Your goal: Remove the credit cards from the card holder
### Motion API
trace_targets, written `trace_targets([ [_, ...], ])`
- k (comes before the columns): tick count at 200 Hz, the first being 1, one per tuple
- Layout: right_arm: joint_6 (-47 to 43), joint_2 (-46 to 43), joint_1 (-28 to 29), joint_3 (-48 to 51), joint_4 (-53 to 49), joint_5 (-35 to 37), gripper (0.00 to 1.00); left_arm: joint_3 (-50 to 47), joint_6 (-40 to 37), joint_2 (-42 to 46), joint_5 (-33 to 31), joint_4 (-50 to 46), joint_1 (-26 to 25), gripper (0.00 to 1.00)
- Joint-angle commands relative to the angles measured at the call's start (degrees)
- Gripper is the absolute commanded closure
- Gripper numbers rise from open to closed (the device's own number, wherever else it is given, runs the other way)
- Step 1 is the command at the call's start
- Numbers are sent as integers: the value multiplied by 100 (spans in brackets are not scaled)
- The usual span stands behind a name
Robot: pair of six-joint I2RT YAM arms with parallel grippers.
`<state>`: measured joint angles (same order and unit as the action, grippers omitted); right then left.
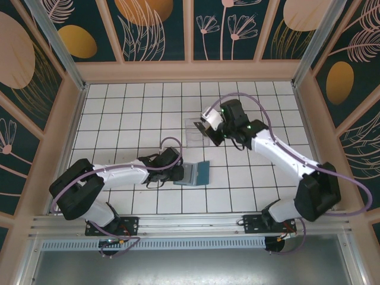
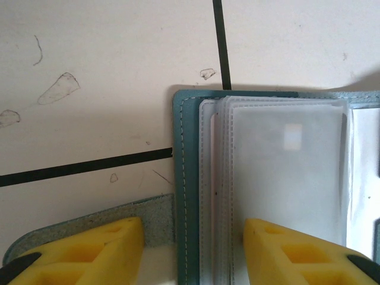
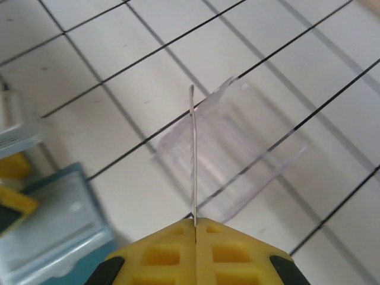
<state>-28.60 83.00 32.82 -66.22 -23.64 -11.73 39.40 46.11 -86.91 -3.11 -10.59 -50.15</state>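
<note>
My left gripper (image 2: pixel 193 230) sits low on the tiles with its jaws about half apart, straddling the left edge of the open teal card holder (image 2: pixel 185 178). I judge it's pinning the holder flat so it won't slide, not clamping it. The holder lies sleeves up, just on the near side of the clear stand (image 1: pixel 193 133). My right gripper (image 3: pixel 195 224) is pinched tight on a dark card (image 3: pixel 192 142), held on edge over the stand, probably to drop it into a slot.

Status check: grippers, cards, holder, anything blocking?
Left gripper open, fingers astride the card holder edge. Right gripper shut on a dark card, edge-on by the clear stand. No obstruction seen.
</note>
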Motion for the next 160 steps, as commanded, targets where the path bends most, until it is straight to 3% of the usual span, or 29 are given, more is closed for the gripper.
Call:
trace_targets([
  [1, -1453, 568, -64, -624, -728, 226, 100, -187, 16, -27, 108, -246, 41, 51],
  [63, -2515, 1733, -64, -2037, -1962, 314, 100, -160, -13, -45, 127, -263, 45, 51],
  [160, -2851, 2577, -17, -2318, -2460, 344, 100, -176, -5, -63, 112, -292, 48, 50],
])
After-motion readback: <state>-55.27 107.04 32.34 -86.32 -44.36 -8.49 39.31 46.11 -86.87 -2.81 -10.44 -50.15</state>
